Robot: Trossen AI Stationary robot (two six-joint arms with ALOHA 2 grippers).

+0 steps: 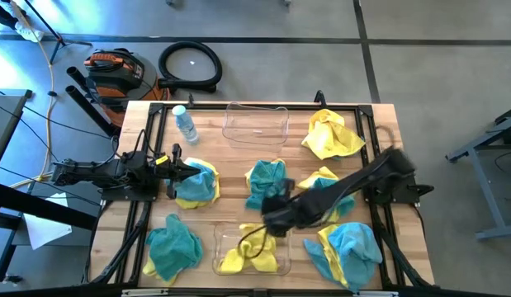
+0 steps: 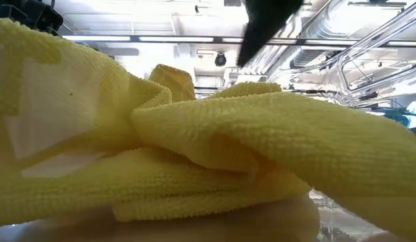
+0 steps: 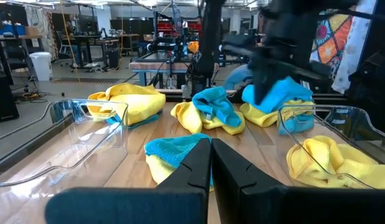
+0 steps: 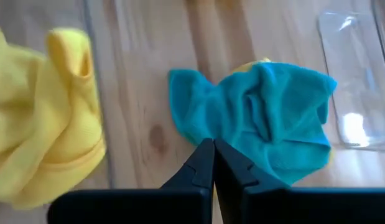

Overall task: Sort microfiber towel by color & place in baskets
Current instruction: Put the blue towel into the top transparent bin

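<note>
High view shows we are barely starting: yellow towels (image 1: 238,257) lying in the near-edge basket (image 1: 281,266), far basket (image 1: 257,125) empty, six piles waiting across the counter (image 1: 404,239), both claws pinched shut holding nothing.

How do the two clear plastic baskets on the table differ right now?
The clear rectangular plastic basket at the table's far edge holds no cloths, while the matching clear basket at the near edge already holds bright yellow microfiber towels. The far basket stands beside a small clear water bottle with no arm near it; the right gripper, shut, is just beyond the near basket. Both are shallow, see-through and round-cornered.
</note>
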